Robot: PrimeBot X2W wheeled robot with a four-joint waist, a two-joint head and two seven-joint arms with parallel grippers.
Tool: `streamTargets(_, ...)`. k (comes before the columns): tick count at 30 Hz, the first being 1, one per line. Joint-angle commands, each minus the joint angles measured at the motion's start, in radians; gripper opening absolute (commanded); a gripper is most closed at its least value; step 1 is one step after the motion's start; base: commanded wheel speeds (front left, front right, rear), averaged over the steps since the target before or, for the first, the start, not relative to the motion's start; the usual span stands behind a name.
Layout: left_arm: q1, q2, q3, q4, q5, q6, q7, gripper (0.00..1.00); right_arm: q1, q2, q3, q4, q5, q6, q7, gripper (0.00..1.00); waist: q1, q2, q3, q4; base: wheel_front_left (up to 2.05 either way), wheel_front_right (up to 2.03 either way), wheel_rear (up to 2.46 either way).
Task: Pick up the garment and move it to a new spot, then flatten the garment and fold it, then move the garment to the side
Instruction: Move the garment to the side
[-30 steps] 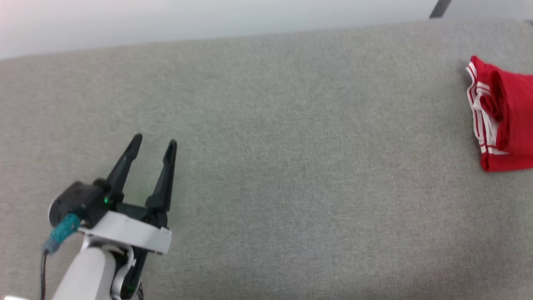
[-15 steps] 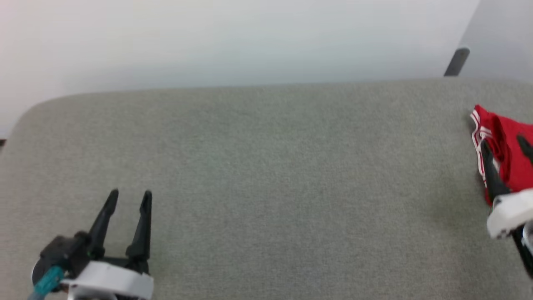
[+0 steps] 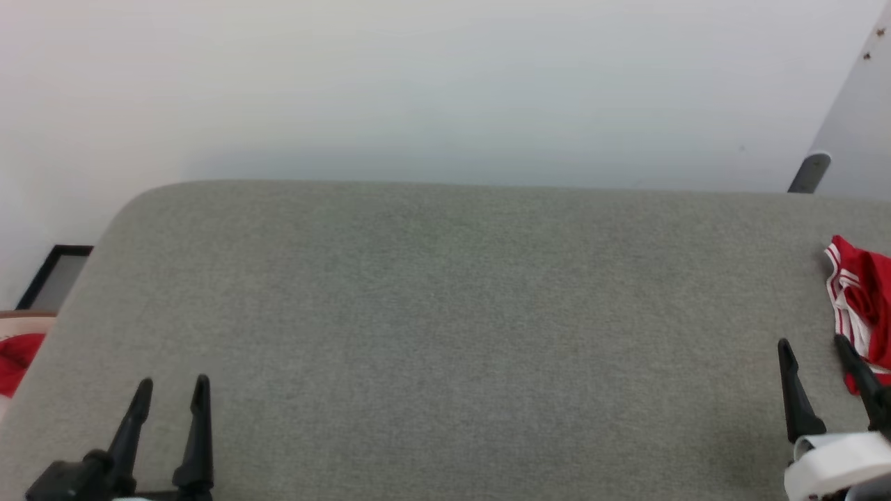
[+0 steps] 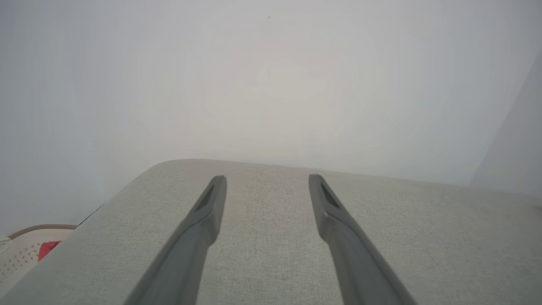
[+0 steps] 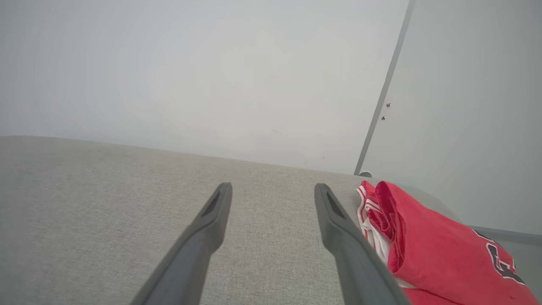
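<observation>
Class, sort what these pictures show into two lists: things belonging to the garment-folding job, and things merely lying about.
Job: garment, left tool, right tool, grey padded surface.
Lying about: red cloth in the pale basket, black frame.

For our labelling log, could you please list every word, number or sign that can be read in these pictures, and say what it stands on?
Nothing can be read in full.
Jersey: dark, white-edged lettering near the lower right corner of the right wrist view, partly folded under and cut off by the garment's own folded edge; too partial to read.
</observation>
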Motion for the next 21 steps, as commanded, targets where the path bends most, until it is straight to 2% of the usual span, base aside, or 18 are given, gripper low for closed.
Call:
streamTargets(1, 0.017, -0.001, 0.005, -0.006, 0.005, -0.002, 0.001, 1.0, 0.024, 0.008, -0.01, -0.014, -0.002, -0.001, -0.005, 1.0, 0.0, 0.0, -0.015, 0.016, 0.0, 0.0, 0.0)
streamTargets(9, 0.066, -0.009, 0.027, -0.018, 0.012, -0.002, 0.001, 1.0, 0.147, 0.067, -0.034, -0.111, -0.038, -0.001, -0.005, 1.0, 0.0, 0.0, -0.032, 0.035, 0.0, 0.0, 0.0)
streamTargets(21, 0.088, 0.007, 0.012, -0.021, -0.005, -0.002, 0.001, 1.0, 0.241, 0.124, -0.03, -0.171, -0.071, -0.001, -0.005, 1.0, 0.0, 0.0, -0.04, 0.033, 0.0, 0.0, 0.0)
